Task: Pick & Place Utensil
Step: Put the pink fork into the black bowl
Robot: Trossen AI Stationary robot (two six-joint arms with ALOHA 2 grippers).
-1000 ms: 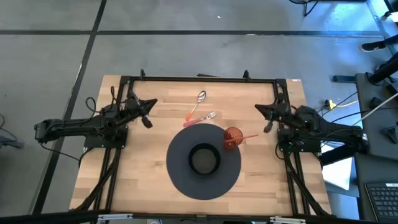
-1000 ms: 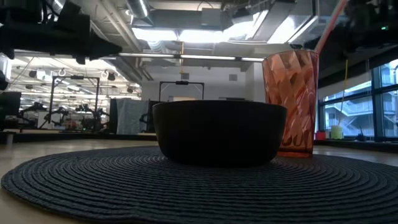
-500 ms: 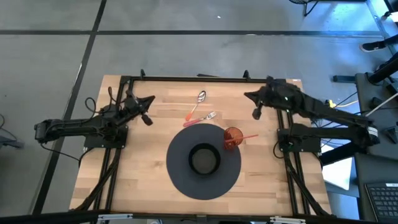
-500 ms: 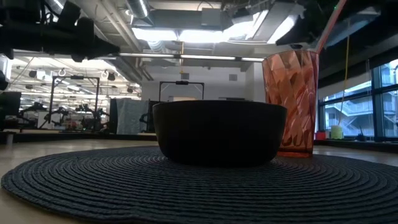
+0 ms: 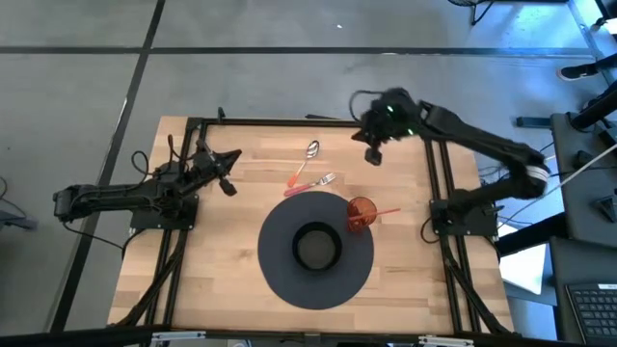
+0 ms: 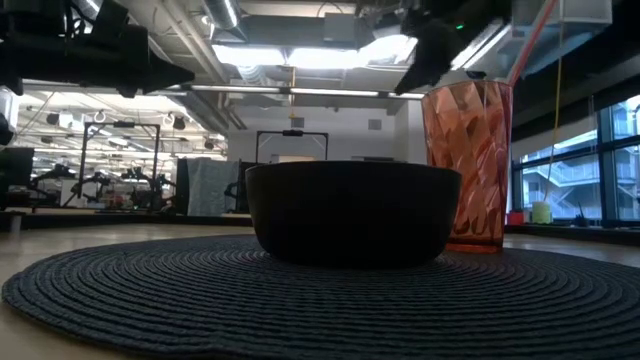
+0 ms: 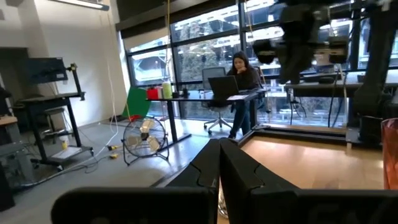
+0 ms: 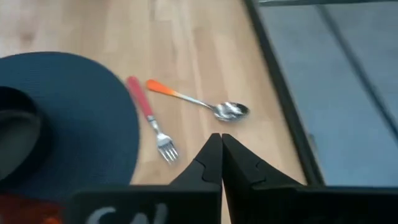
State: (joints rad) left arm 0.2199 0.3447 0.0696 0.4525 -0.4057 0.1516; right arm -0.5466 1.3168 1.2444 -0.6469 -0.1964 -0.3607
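- Dark fingers of your right gripper [image 5: 373, 154] are pressed together on nothing; it hangs over the far side of the wooden table [image 5: 231, 280], right of the utensils.
- Just left of it, nearer the far edge, lies the silver spoon with an orange handle [image 5: 307, 157]; the silver fork with a red handle [image 5: 312, 183] lies a little nearer you, its handle end close to the rim of the round dark woven placemat [image 5: 278, 275].
- Both utensils rest flat on the wood, touching no gripper, so nothing is picked yet; I judge the whole pick and the placing are left.
- On the placemat's middle sits the dark round bowl [image 5: 316, 247], which looks to hold nothing.
- At the mat's far right edge stands the faceted orange-red plastic cup [image 5: 361, 212], with a red straw [image 5: 386, 211] leaning out to the right.
- Your left gripper [image 5: 228, 187] waits with fingers together over the table's far left side.
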